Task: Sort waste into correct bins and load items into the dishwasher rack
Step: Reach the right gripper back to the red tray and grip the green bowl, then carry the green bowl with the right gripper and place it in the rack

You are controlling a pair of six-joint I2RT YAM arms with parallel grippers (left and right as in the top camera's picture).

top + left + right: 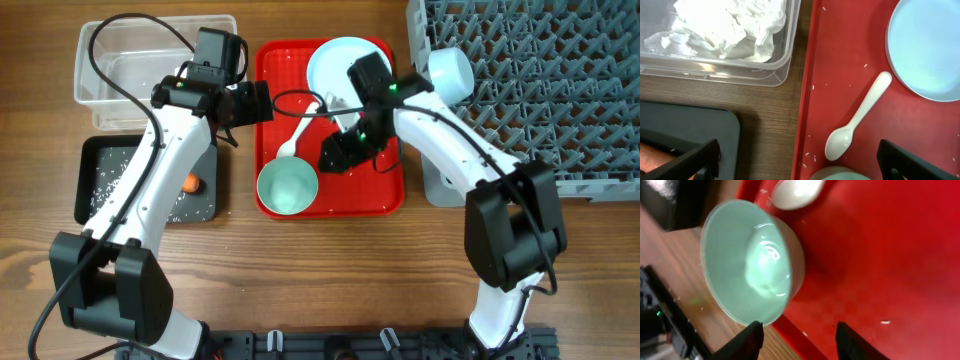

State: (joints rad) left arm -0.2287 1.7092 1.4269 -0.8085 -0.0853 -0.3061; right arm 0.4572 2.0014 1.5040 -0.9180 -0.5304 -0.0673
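**Operator:** How far along am I?

**Spotter:** Well past halfway, judging by how things lie. Your napkins (pixel 730 25) sit crumpled in the clear tub (pixel 90 60). The carrot (pixel 191 183) and rice grains (pixel 105 185) lie in the black tray (pixel 90 160). The pale bowl (pixel 450 72) rests at the left edge of the grey rack (pixel 540 90).

**Operator:** What's left?

**Spotter:** Three items on the red tray (pixel 385 195). The blue plate (pixel 335 65) is at the far end, the white spoon (pixel 298 135) in the middle, and the mint bowl (pixel 287 187) at the near left corner. A few stray grains speckle the red surface too. I can't find the yellow cup, the wrapper or the brown lump in any view.

**Operator:** And my grippers?

**Spotter:** Both are empty, the left spread wide and the right half open and closing. Your right gripper (pixel 800 342) hovers low over the red tray just beside the mint bowl, which looks like your next pick. Your left gripper (pixel 800 165) hangs over that tray's left edge, above the spoon.

**Operator:** Anything in the way?

**Spotter:** The spoon's scoop lies just beside the mint bowl's rim, so a sideways nudge could flick it. Both arms crowd over the same tray, and a black cable (pixel 300 95) loops across it between plate and spoon. Lift the bowl straight up before you swing toward the rack.
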